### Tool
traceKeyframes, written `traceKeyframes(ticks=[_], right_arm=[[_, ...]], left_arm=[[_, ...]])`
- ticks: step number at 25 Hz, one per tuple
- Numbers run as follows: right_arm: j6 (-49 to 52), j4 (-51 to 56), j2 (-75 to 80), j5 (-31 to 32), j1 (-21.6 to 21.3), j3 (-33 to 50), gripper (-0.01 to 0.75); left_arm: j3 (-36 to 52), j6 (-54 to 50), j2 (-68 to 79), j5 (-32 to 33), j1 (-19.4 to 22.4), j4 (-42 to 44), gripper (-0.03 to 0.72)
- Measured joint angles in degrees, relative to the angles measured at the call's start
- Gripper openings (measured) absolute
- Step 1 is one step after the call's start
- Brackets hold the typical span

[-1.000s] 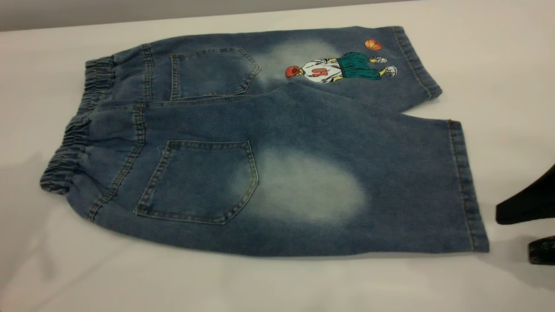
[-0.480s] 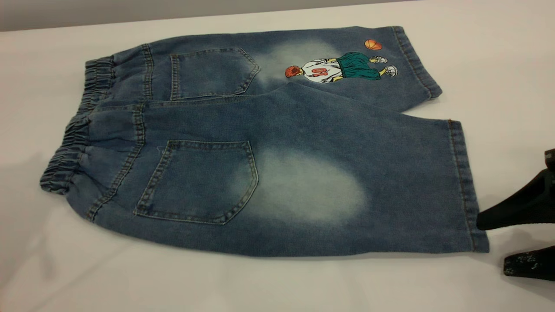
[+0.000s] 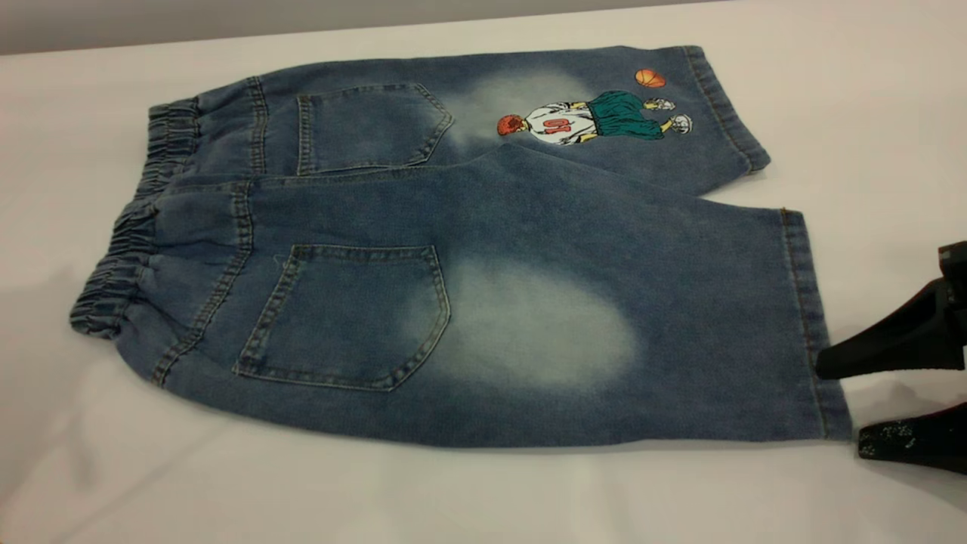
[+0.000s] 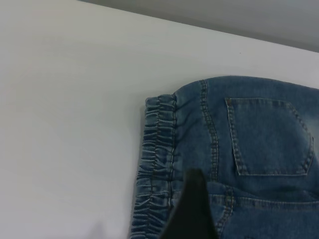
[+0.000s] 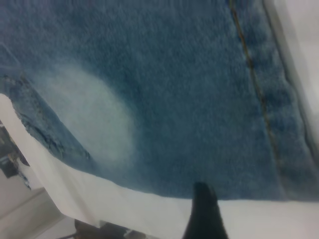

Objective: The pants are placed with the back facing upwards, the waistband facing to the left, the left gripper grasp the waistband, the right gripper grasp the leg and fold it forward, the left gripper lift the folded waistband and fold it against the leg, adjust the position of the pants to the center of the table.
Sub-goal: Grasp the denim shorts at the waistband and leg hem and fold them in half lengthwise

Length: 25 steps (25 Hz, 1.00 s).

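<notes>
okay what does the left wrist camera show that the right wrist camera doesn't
Only the left wrist view shows the waistband, a patch pocket and a finger of the left gripper over the band. Only the right wrist view shows the leg with its pale faded oval and stitched hem, plus a right-gripper finger at its edge. Both show the pants' denim on the table.

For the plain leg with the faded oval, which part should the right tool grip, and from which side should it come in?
Probably the stitched hem near its front corner, coming in from the table's right. The leg lies flat on the table, so only that free edge offers an opening. The right tool is already there, open, one finger over the hem, the other level with the corner on the table.
</notes>
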Motion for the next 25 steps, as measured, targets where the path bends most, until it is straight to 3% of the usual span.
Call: traceKeyframes(ticks=[11, 19, 25], right_arm=[[-0.1, -0.2, 0.0, -0.1, 0.1, -0.7, 0.434], [0.0, -0.1, 0.0, 0.4, 4.9, -2.5, 0.434], [0.0, -0.2, 0.0, 6.5, 7.4, -4.0, 0.434]], left_arm=[[0.0, -0.1, 0.0, 0.0, 0.0, 0.0, 0.56], [0.0, -0.1, 0.0, 0.0, 0.0, 0.0, 0.56], [0.0, -0.1, 0.0, 0.0, 0.0, 0.0, 0.56]])
